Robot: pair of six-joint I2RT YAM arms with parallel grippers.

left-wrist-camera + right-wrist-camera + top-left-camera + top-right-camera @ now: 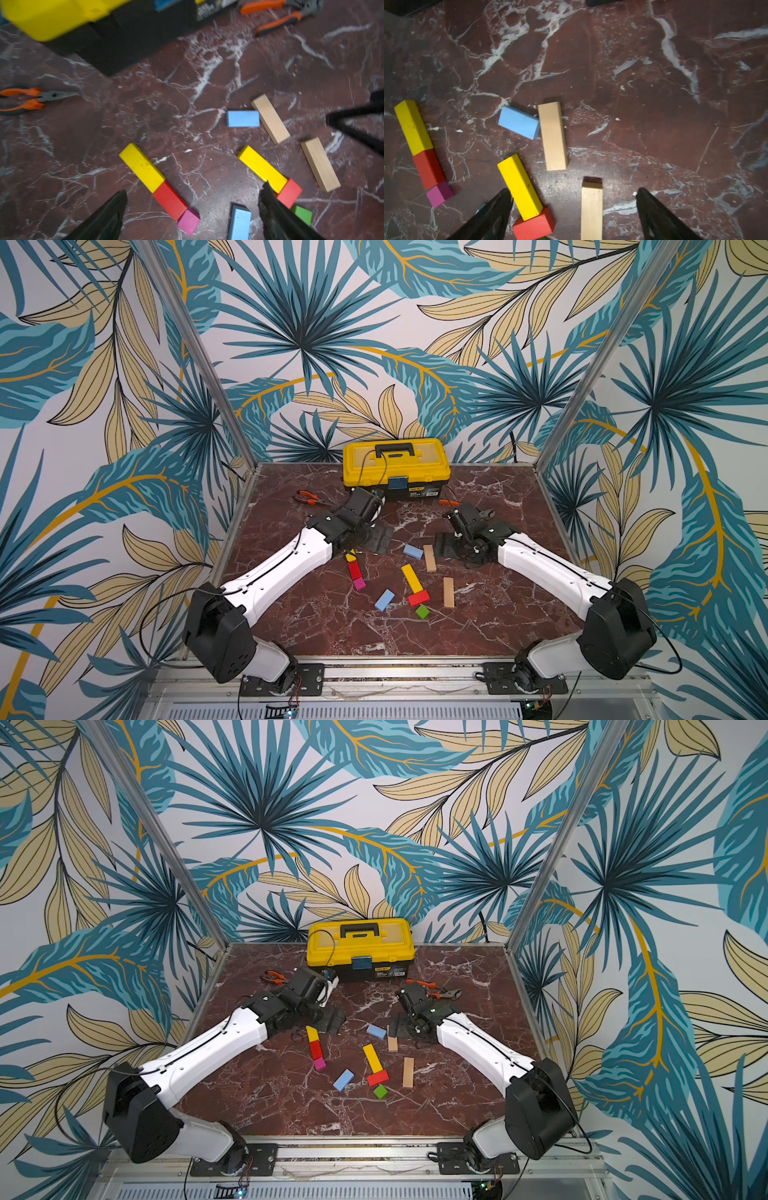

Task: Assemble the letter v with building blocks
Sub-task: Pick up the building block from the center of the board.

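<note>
The building blocks all lie flat on the middle of the red marble table [332, 626], between the two arms. Toward the left arm, a yellow bar [350, 557], a red block [354, 571] and a magenta cube [359, 583] touch end to end in one slightly slanted line that runs from the back toward the front. Beside them a second yellow bar [411, 576] slants the same way, and its front end meets a second red block [418, 597] that lies crosswise. A green cube [422, 611] sits just in front of that block, and a light-blue block [384, 600] lies apart on its left. Farther back, a second light-blue block [413, 551] rests with a corner against a tan bar [429, 558]. A second tan bar [448, 592] lies alone toward the right arm. The left gripper [194, 188] hangs above the table over the first line of blocks, its jaws spread wide and gripping nothing. The right gripper [574, 190] hangs near the tan bars, also spread wide and empty, with the end of a tan bar on the table below the gap. At the back edge stands a yellow toolbox [397, 464], with orange-handled pliers [309, 498] on the table to its left and a second pair of pliers [434, 989] to its right.
</note>
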